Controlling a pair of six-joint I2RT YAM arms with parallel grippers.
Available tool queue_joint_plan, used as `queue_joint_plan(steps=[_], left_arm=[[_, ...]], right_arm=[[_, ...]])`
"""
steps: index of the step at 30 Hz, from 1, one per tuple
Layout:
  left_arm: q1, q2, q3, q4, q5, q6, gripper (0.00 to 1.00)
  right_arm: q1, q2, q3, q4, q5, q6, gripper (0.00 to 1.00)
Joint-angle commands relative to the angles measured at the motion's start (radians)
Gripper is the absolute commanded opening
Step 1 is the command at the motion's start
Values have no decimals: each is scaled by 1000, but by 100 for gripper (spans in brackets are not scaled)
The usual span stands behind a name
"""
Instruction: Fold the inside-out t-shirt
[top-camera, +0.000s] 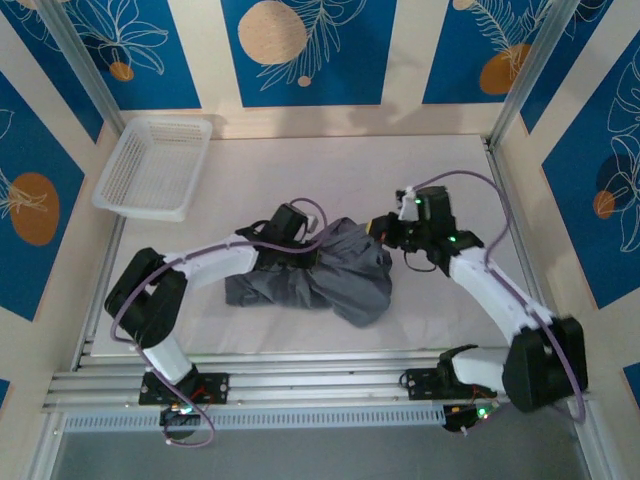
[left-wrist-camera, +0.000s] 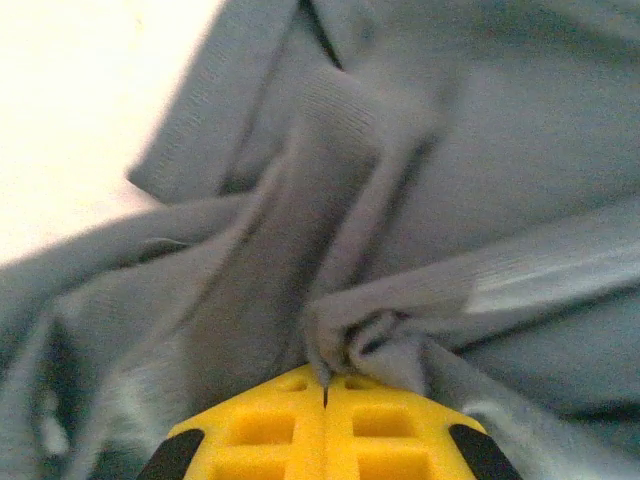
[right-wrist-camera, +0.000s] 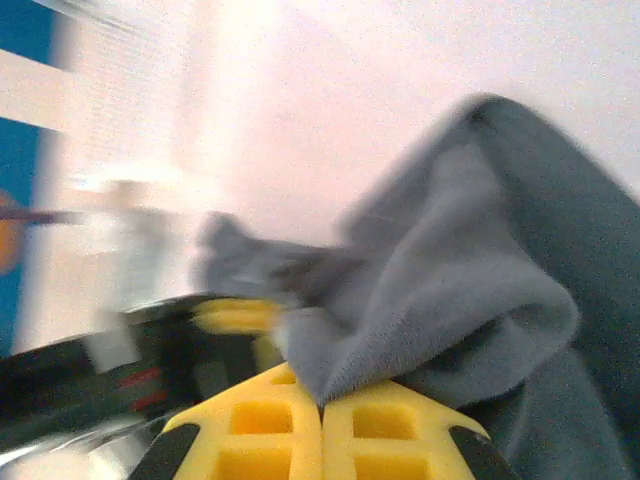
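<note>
The slate-grey inside-out t-shirt (top-camera: 330, 275) lies bunched in a crumpled heap at the middle of the white table (top-camera: 300, 170), well to the right of and nearer than the white mesh basket (top-camera: 155, 165) in the far left corner. The left gripper (left-wrist-camera: 325, 385), its yellow jaws pressed together, pinches a gathered fold near the middle of the heap. The right gripper (right-wrist-camera: 322, 400) is likewise clamped on a cloth edge at the heap's far right.
</note>
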Motion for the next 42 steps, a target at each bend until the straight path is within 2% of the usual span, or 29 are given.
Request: queue_joint_plan(steps=[1,3,6,9,11,14,17,22,24,26,28,29,32,35,36,37,39,42], left_arm=[[27,-48,-13,33,38,74,3],[27,-87,-6,46,42,111,18],[27,-165,1,41,22,186,42],[20,-262,-19,58,69,285,49],[-10,-317,-34,60,114,384,49],[-66,-340,-15,16,125,501,48],[-69,-308,21,27,131,479,44],[-69,-227,80,89,248,436,44],[-69,-203,95,101,252,422,44],[-68,-183,111,94,207,405,37],[-65,-178,117,95,206,387,17],[-63,-182,115,110,218,369,2],[-32,-202,119,176,334,190,0],[8,-223,90,406,527,-179,0],[10,-223,87,488,583,-288,0],[10,-222,96,537,621,-364,0],[10,-231,99,559,634,-448,0],[9,-244,92,509,609,-458,0]], right_arm=[[-40,-35,-30,264,-338,201,0],[-38,-21,-9,256,-388,231,0],[-37,-17,-21,279,-401,275,0],[-36,-28,-20,260,-385,274,0],[-34,-28,-8,228,-379,260,0],[-23,-24,16,193,-383,240,0],[0,-22,41,162,-380,216,0],[31,-20,63,139,-370,207,0],[34,-20,68,128,-366,200,0],[36,-20,70,118,-361,194,0],[39,-17,69,117,-362,193,0],[38,-14,66,115,-361,189,0],[8,1,41,106,-325,156,0],[-87,90,-17,79,-226,30,0],[-107,156,0,11,-183,-18,0],[-109,206,30,-32,-212,-60,0],[-90,265,82,-65,-311,-63,19],[-69,209,69,12,-293,2,28]])
